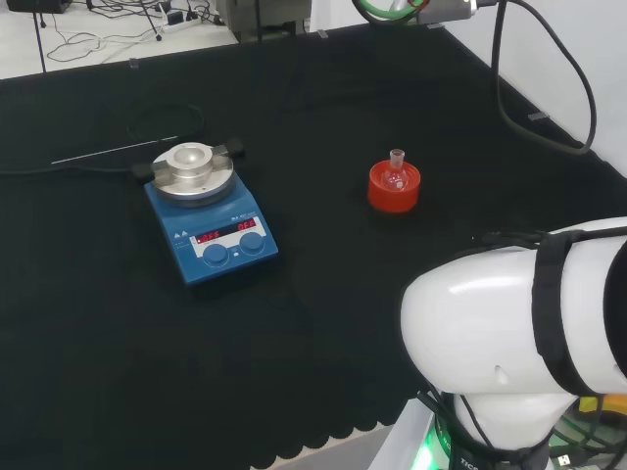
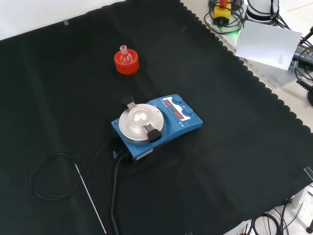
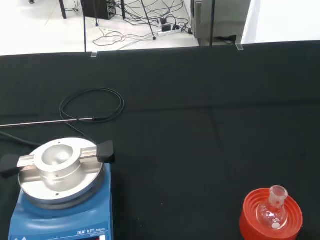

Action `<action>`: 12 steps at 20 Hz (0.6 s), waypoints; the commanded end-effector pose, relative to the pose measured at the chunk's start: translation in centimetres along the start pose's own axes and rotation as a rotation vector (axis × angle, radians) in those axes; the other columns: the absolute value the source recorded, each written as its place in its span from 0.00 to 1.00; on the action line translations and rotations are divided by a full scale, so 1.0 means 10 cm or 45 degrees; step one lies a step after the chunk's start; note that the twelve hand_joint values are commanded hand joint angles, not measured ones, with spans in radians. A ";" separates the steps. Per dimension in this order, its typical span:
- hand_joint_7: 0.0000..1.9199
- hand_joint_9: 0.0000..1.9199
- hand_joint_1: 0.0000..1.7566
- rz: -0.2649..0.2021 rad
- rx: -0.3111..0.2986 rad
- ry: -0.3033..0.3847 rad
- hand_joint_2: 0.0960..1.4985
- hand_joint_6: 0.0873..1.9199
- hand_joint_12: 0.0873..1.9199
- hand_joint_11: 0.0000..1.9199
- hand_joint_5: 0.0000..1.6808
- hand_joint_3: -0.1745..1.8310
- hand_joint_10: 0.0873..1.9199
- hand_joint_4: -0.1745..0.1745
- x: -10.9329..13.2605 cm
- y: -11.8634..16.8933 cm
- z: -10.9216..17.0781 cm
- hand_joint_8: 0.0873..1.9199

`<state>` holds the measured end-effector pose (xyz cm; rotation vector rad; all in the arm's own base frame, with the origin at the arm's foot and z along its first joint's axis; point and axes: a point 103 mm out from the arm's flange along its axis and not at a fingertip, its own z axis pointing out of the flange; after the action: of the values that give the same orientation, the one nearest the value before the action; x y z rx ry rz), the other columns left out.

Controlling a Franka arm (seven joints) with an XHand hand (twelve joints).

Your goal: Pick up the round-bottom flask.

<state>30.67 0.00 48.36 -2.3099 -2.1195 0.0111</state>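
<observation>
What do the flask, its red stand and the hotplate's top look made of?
Round-bottom flask: clear glass by the look, see-through with bright glints. Red ribbed stand: probably moulded plastic or rubber, opaque, with a soft sheen; can't tell which. Hotplate top: bare metal, likely aluminium, silver-grey with a dull brushed look. Hotplate body: glossy blue casing, painted metal or plastic.

Looking past the wrist, we see a small clear round-bottom flask (image 3: 273, 210) sitting upright in a red ribbed stand (image 3: 272, 219) on the black-clothed worktop (image 3: 200, 130). Well apart from it stands a blue hotplate stirrer (image 3: 57, 200) with a round metal top plate (image 3: 60, 167). Beyond it a thin metal probe (image 3: 45, 121) and its looped black cable (image 3: 92, 105) lie on the cloth.
</observation>
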 end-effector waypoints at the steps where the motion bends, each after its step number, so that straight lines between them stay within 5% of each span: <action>1: 0.21 0.26 0.24 0.002 -0.012 -0.011 0.70 0.04 0.71 0.14 0.24 0.41 0.43 0.43 -0.01 0.00 0.00 0.38; 4: 0.08 0.13 0.10 0.016 -0.012 0.007 0.83 0.04 0.72 0.02 0.24 0.28 0.34 0.45 -0.17 0.02 0.01 0.30; 12: 0.06 0.12 0.08 0.037 0.018 -0.003 0.85 0.04 0.72 0.00 0.24 0.24 0.33 0.45 -0.12 0.14 0.19 0.29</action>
<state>31.64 -0.51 47.19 -2.2930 -2.1031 0.0478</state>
